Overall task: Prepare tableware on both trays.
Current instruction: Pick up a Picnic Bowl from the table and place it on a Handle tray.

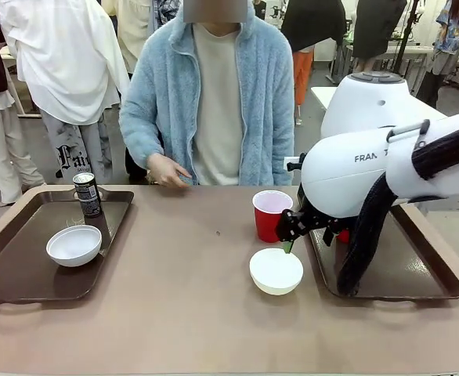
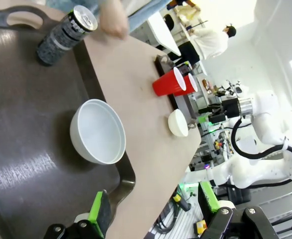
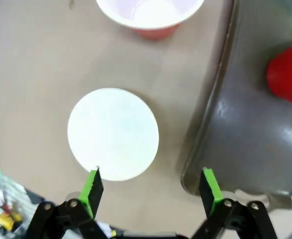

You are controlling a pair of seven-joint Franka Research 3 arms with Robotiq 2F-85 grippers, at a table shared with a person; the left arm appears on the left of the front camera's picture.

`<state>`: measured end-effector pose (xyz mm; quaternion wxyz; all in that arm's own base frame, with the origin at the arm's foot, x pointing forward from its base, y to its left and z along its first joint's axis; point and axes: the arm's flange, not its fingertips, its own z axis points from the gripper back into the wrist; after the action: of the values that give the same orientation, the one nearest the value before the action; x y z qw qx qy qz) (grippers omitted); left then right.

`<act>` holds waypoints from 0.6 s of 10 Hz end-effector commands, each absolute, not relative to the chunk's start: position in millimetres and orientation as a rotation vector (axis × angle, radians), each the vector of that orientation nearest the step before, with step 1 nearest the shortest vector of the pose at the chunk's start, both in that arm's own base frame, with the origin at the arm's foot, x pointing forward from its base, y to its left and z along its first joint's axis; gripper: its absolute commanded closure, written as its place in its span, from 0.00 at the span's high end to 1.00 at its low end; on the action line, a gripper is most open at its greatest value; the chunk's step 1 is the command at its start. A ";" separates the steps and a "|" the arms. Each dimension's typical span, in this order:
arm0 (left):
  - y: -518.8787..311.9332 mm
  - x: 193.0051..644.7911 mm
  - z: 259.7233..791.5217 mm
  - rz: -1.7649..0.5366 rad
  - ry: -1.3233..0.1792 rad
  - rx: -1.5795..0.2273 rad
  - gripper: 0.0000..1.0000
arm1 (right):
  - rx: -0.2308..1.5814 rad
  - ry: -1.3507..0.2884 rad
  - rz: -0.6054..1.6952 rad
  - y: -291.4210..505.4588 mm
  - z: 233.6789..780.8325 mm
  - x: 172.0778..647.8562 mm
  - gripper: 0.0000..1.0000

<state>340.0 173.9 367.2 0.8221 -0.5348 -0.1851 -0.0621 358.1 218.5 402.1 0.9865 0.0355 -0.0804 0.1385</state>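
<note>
**Counting the tableware: two cups, two bowls, one can, two trays**

Front view: I take the red cup (image 1: pixel 271 215) standing on the bare table (image 1: pixel 182 305) as my mark. Just nearer me than that cup sits one white bowl (image 1: pixel 276 270), also on the table. To the cup's right lies the right tray (image 1: pixel 417 274), where a second red cup (image 1: pixel 344 234) peeks out from behind the right gripper (image 1: pixel 290 244). That claw hangs just right of the mark cup, above the bowl's far edge. Well to the cup's left is the left tray (image 1: pixel 10 266), which carries the second bowl (image 1: pixel 74 244) and the single can (image 1: pixel 87 193). The person's hand (image 1: pixel 167 170) rests at the far table edge, left of the cup.

Left wrist view: the left gripper (image 2: pixel 153 206) stands with jaws spread and nothing between them, well away from the mark cup (image 2: pixel 168 82), on the near side of the left tray. I count two cups side by side, two bowls and one can here.

Right wrist view: the right claw (image 3: pixel 151 189) is wide apart and empty. One pad (image 3: pixel 92 186) is at the table bowl's rim and the other is over the right tray's corner. The mark cup sits beyond the bowl.
</note>
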 end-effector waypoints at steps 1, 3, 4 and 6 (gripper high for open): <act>175.0 339.6 368.7 -0.133 -0.404 -1.146 0.93 | 0.082 -0.190 0.260 225.0 389.0 381.5 1.00; 175.0 339.6 368.7 -0.133 -0.404 -1.146 0.93 | 0.084 -0.033 0.341 216.0 399.3 353.8 1.00; 175.0 339.6 368.7 -0.133 -0.404 -1.146 0.93 | 0.144 0.059 0.409 204.8 426.8 305.9 1.00; 175.0 339.6 368.7 -0.133 -0.404 -1.146 0.93 | 0.163 0.067 0.498 180.2 470.2 230.4 1.00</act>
<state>340.0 174.3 367.0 0.8221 -0.5349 -0.1850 -0.0616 266.4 208.5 441.2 0.9667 0.0804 0.0402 0.2395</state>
